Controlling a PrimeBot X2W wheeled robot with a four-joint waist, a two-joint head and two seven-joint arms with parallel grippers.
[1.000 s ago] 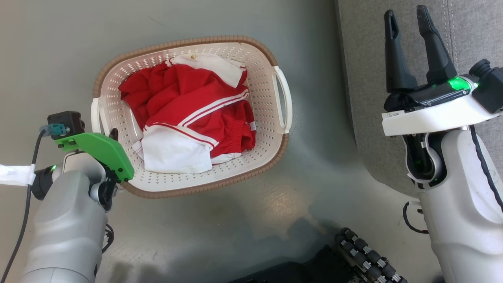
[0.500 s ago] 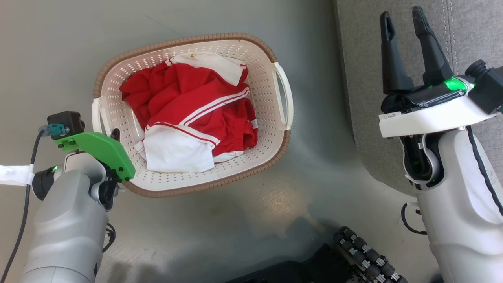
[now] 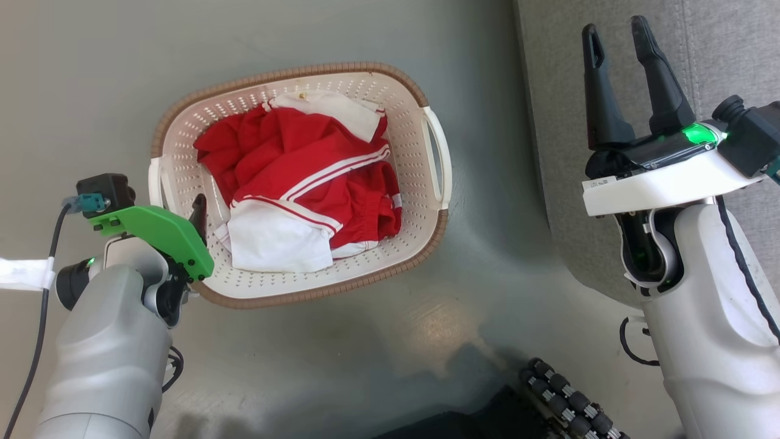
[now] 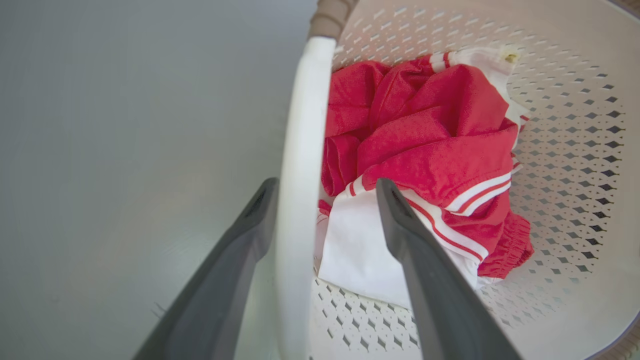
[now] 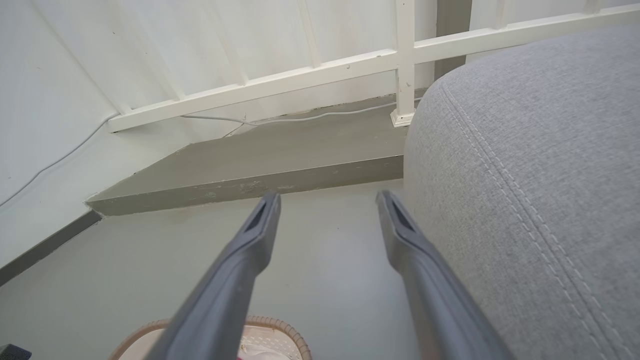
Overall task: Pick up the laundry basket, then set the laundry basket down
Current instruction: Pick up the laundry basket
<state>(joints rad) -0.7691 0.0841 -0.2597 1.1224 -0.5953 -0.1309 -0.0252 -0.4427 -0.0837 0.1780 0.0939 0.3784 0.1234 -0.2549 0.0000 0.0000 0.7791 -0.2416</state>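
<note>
progress: basket set down, left claw has just let go of its handle | laundry basket [image 3: 405,122]: on the floor [image 3: 91,73] left of centre, red-and-white clothes [image 3: 304,164] inside | left claw [image 4: 326,182]: spread astride the basket's left handle [image 4: 302,150], not pinching it | right claw [image 3: 614,25]: spread, empty, far right beside the sofa [image 3: 719,55] | unclear: green bracket [image 3: 158,228] hides most of the left claw from above; basket underside unseen

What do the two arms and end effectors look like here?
Left arm: silver-grey shell, green wrist plate, black camera with teal plug, black cable, white tape. Right arm: white shell, small label, green light, black wire. Left end effector and right end effector: two long tapered dark fingers each.
</note>
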